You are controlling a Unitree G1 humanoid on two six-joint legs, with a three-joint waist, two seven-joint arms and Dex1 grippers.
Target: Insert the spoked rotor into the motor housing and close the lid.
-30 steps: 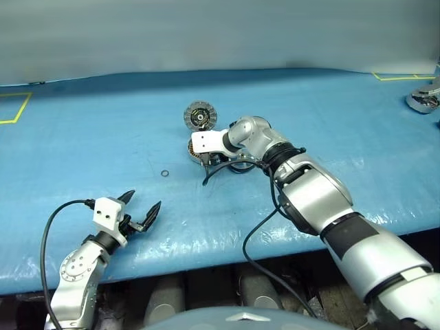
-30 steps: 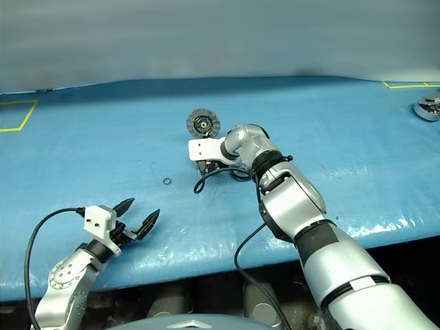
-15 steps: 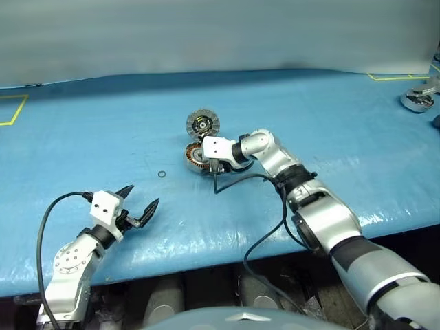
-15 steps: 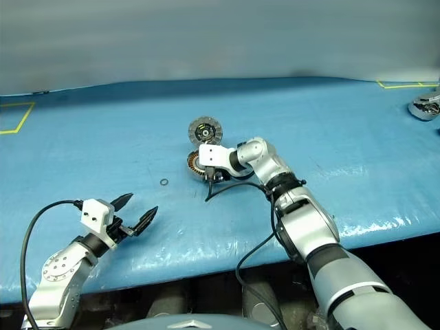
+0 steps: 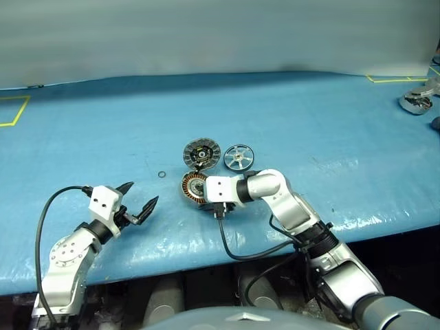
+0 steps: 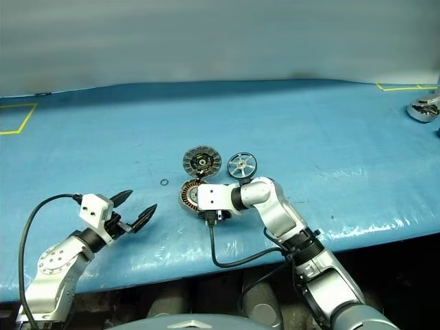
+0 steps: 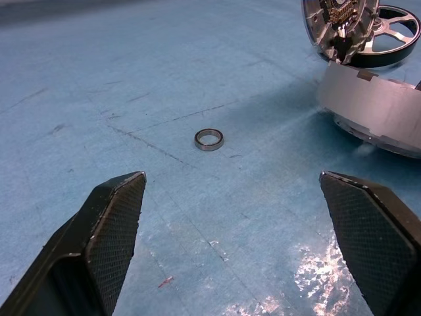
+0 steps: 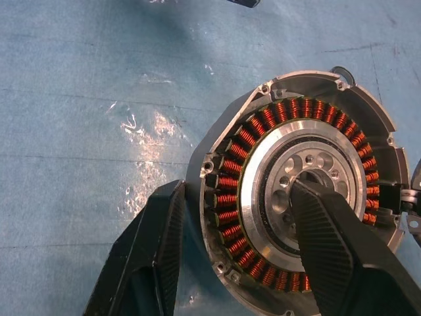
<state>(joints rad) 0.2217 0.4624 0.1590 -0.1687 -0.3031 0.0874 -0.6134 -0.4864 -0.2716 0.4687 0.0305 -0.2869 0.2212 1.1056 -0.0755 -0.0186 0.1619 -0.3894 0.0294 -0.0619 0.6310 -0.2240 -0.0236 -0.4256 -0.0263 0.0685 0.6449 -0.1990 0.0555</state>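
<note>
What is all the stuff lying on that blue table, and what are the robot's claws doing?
Round silver metal motor housing with copper windings: one, table centre.
Round grey lid, ribbed with dark centre: one, raised open behind the housing.
Shiny silver spoked rotor: one, beside the lid.
Small metal ring: one, left of the housing.
Silver metal part: one, far right edge.
Blue table cover: one.
Left gripper: open, empty.
Right gripper: closed on the housing, gripping it.

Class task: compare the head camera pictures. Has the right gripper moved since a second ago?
Yes. The right gripper has pulled back toward the table's near edge: earlier it covered the motor housing beside the lid; now it sits at the housing's near side.
</note>
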